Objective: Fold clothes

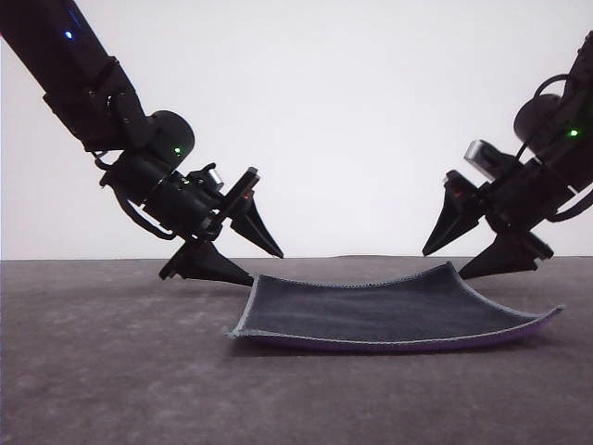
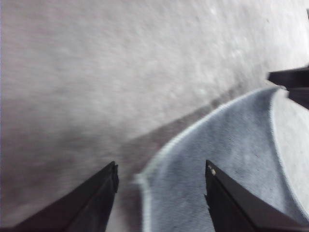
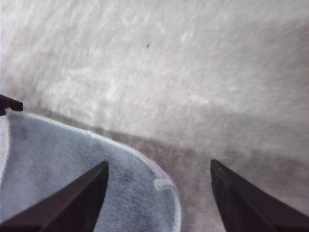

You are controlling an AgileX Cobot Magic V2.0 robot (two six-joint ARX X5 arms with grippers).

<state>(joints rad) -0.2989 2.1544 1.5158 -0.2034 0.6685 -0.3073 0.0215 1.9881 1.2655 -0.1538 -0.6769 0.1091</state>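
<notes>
Cloth (image 1: 389, 311) lies flat-ish on the grey table (image 1: 111, 371), charcoal side up, purple showing along the near edge, corners curling up a bit. Left gripper (image 1: 255, 260) has its jaws spread wide, empty, tips low at the cloth's left far corner; lower finger looks just off the table, hard to say if it touches. Left wrist view: cloth corner (image 2: 145, 181) sits between the fingers (image 2: 96, 198). Right gripper (image 1: 463, 260) also wide open, holding nothing, just above the cloth's right far corner. Right wrist view: that corner (image 3: 164, 186) lies between its fingers (image 3: 241, 203), blurred.
</notes>
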